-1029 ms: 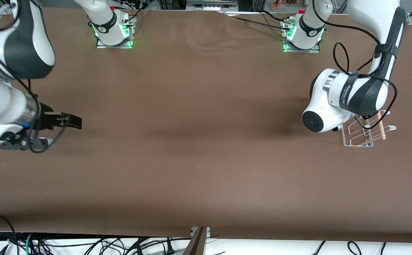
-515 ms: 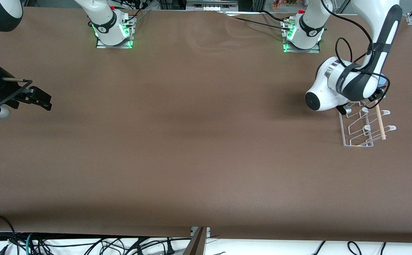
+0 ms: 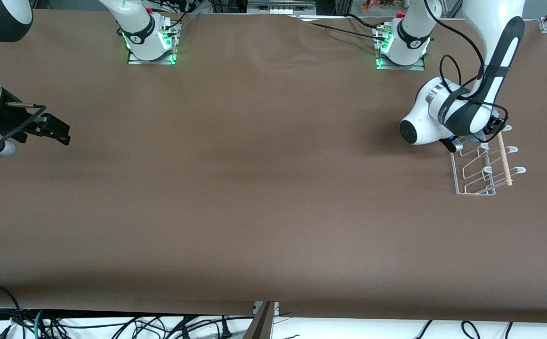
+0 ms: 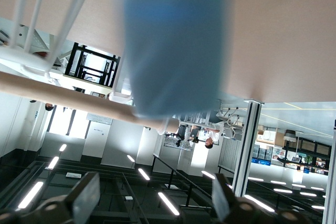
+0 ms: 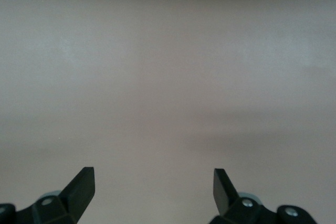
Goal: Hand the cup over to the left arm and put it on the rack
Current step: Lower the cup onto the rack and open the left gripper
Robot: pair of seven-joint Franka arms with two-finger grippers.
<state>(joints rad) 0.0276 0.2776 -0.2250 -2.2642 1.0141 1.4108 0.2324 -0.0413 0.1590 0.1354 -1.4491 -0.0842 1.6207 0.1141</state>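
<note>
Since half second ago: left gripper [image 4: 152,200] shifted little, wrist now slightly lower over rack [image 3: 483,165] end nearest arm bases; right gripper [image 3: 54,131] barely moved.

Left gripper fingers spread, apart from cup [image 4: 173,45]; cup sits at rack, against white wire loops [image 4: 47,19] and wooden dowel [image 4: 68,98].

Right gripper fingers [image 5: 79,187] spread, empty, waiting over brown table [image 3: 254,188] at right arm's end.

Cables [image 3: 113,325] below table edge nearest camera.
</note>
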